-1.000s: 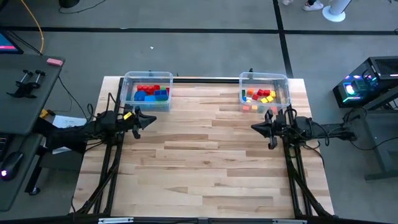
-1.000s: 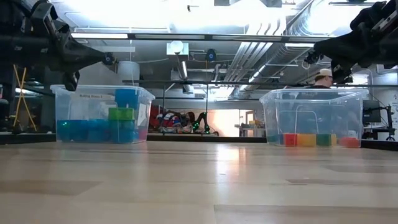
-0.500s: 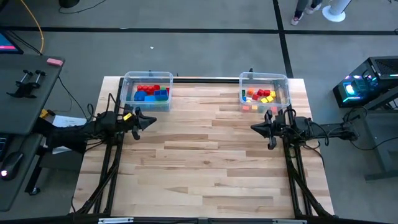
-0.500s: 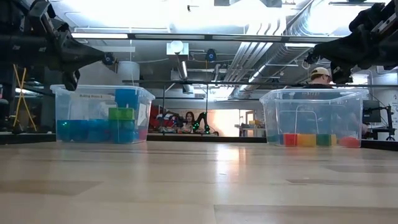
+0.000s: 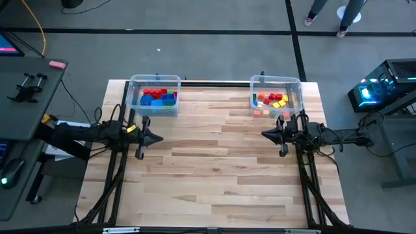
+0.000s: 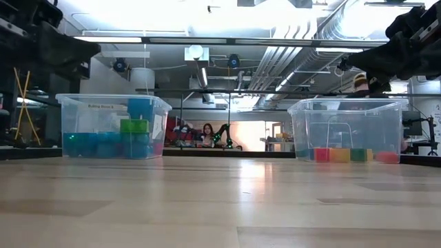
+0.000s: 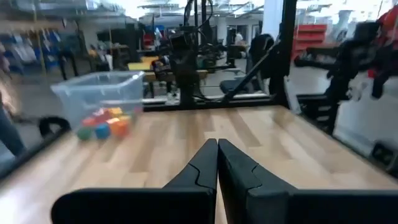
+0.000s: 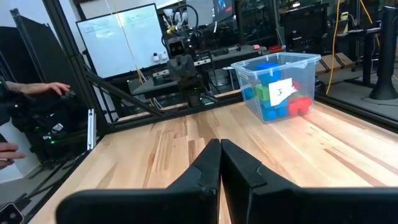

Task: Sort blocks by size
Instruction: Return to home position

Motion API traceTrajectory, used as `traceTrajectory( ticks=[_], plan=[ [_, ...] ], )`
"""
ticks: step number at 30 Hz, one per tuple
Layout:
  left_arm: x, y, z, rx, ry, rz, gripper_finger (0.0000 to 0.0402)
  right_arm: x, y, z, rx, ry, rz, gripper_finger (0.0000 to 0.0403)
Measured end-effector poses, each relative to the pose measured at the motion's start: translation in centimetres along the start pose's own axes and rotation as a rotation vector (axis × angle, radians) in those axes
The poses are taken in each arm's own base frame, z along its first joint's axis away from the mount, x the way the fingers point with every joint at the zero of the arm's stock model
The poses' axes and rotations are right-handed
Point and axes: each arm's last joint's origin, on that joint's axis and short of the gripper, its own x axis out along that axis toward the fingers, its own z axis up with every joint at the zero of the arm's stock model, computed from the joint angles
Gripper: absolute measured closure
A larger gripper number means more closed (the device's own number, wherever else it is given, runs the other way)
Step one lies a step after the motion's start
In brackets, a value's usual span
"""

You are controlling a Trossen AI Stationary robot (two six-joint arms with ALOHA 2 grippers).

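Note:
The larger blocks (image 5: 158, 97), red, blue and green, lie in the clear bin (image 5: 134, 91) at the table's far left; they show in the low view (image 6: 134, 127) and the right wrist view (image 8: 273, 99). The small blocks (image 5: 272, 99), red, orange, yellow and green, lie in the clear bin (image 5: 297, 91) at the far right, also in the low view (image 6: 341, 154) and left wrist view (image 7: 102, 121). My left gripper (image 5: 158, 137) is shut and empty above the table's left side (image 7: 217, 144). My right gripper (image 5: 264, 133) is shut and empty above the right side (image 8: 220, 144).
Bare wooden tabletop (image 5: 214, 162) stretches between and in front of the two arms. A black frame rail (image 5: 214, 82) runs along the far edge between the bins. People show in the room beyond the table (image 6: 208, 130).
My left gripper has swung toward the table's near edge, away from the left bin, and stays shut. My right gripper has kept still.

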Motion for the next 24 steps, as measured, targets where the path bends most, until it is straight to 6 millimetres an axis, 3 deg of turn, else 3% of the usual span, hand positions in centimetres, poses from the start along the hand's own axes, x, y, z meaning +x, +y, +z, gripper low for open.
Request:
traceTrajectory(
  ticks=[8,24],
  plan=[
    [0.01,0.21,-0.03,-0.151,0.002,0.015,0.0401,0.00,0.00,-0.01,0.000,0.000,0.000,0.0398],
    [0.07,0.21,-0.12,-0.155,0.012,0.016,0.0401,0.00,0.01,-0.01,0.000,0.001,0.005,0.0398]
  ],
)
